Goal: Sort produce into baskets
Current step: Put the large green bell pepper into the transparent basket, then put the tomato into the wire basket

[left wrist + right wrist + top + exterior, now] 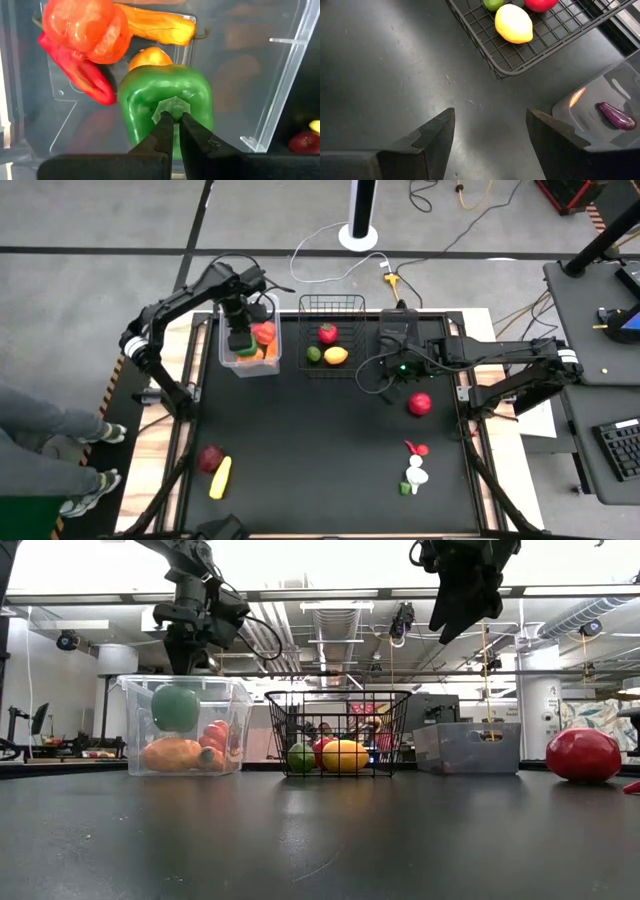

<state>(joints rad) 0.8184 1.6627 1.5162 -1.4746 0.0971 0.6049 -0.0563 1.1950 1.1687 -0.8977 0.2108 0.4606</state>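
My left gripper (pixel 176 120) reaches down into the clear tub (pixel 240 730) at the table's far left and is shut on a green pepper (pixel 165 100). The pepper (pixel 175 707) hangs inside the tub above an orange pepper (pixel 82 27), a red chili (pixel 75 70) and a long orange vegetable (pixel 160 27). My right gripper (pixel 490 130) stands open above the bare table, near the wire basket (pixel 332 335) and the dark bin (pixel 400 330), with nothing between its fingers. My left gripper pinches the green pepper's pale stem (pixel 172 107), at the top of the pepper, between its two fingertips. The fingers come from above, pointing down. The pepper hangs upright below them inside the tub, clear of the tub's floor.
The wire basket holds a red fruit (pixel 328 333), a lime (pixel 314 354) and a lemon (pixel 514 23). A purple eggplant (pixel 616 116) lies in the dark bin. Loose on the table are a red fruit (pixel 420 404), a dark red and a yellow piece (pixel 220 477) and small pieces (pixel 417 472).
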